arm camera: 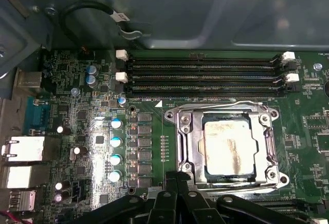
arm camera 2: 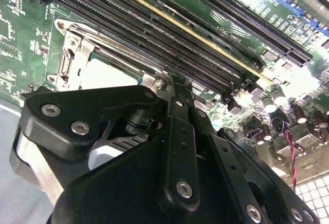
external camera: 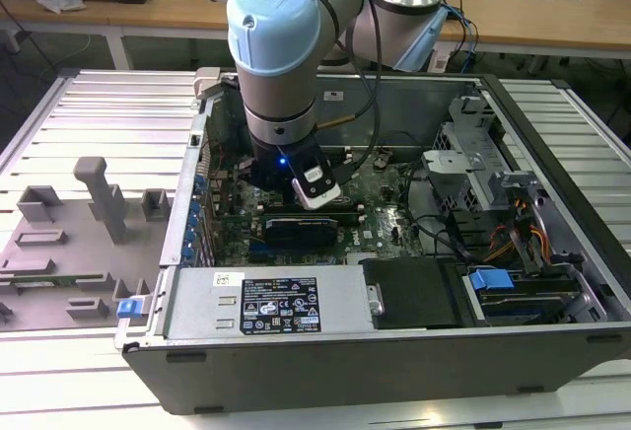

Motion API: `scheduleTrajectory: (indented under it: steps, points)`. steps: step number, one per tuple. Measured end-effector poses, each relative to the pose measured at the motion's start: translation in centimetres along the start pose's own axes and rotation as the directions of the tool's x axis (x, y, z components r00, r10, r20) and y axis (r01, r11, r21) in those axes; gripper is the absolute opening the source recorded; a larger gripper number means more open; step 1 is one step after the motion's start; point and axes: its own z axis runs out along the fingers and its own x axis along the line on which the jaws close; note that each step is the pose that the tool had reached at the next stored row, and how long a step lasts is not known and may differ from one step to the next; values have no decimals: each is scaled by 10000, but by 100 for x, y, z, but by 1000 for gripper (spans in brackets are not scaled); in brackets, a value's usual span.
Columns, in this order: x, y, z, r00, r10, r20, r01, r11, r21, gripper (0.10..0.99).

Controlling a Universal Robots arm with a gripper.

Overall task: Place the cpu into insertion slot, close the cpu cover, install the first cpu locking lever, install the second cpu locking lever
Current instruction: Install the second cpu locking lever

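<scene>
One arm to reckon with in the exterior view: a grey and pale-blue jointed robot arm [external camera: 281, 65], plunged wrist-first into an open black-and-grey metal computer case [external camera: 394, 361] laid on its side on the slatted metal table [external camera: 99, 105], presumably so as to meet the board from straight above. In the second wrist view, down at the black metal gripper [arm camera 2: 167, 88]: fingertips drawn together at one corner of the socket, right against a small bright metal part there; cannot tell whether pinching it or merely touching. Just beyond, a slice of the small flat square pale-silver cpu [arm camera 2: 110, 75] under the thin square metal-framed cpu cover [arm camera 2: 77, 54], beside long black memory slots [arm camera 2: 154, 34]. In the first wrist view, looking squarely onto the green motherboard [arm camera: 77, 121]: cpu [arm camera: 229, 149] seated flat in its socket, cpu cover [arm camera: 270, 142] lying down around it with the chip showing through the cut-out centre, so placing and closing judged done. Gripper [arm camera: 177, 185] poised at the socket's near edge, likely there for a locking lever and not for the chip.
</scene>
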Motion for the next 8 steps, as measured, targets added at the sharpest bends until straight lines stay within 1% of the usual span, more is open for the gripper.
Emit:
scheduleTrajectory:
  steps: [6,8]
  points:
    - [1,1,-2,10000,2,2,-2,10000,0,106]
    - [-1,9,-33,10000,0,3,0,10000,10,106]
